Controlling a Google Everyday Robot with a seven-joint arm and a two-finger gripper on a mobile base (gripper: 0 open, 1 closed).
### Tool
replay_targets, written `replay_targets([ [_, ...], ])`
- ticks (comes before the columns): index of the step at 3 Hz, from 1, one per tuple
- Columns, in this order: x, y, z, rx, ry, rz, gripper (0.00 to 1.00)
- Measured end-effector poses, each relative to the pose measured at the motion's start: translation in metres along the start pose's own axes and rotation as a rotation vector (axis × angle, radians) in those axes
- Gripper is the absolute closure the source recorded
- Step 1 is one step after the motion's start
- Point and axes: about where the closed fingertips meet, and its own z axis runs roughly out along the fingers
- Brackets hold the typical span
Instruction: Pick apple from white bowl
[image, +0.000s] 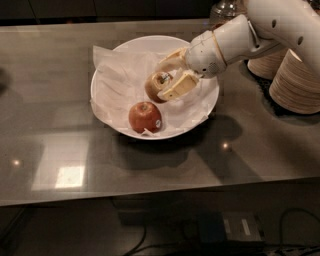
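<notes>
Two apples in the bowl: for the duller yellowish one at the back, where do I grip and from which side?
Grip the apple across its round middle, coming from the right and slightly above, where the end effector sits around it. Its stem dimple faces the camera, leaving smooth flanks exposed; the redder apple lies in front, toward the white bowl's near rim, blocking that side.

Glossy grey table (60, 100), white bowl (145, 39) at centre, paper plate stacks (295, 85) at right, gripper (161, 79) over bowl clasping apple (157, 85)
</notes>
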Motion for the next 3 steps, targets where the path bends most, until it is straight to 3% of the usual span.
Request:
replay_targets([
  [2,-0.02,0.011,-0.037,0.076,-0.062,-0.041,1.0],
  [3,-0.044,0.026,-0.082,0.107,-0.128,-0.102,1.0],
])
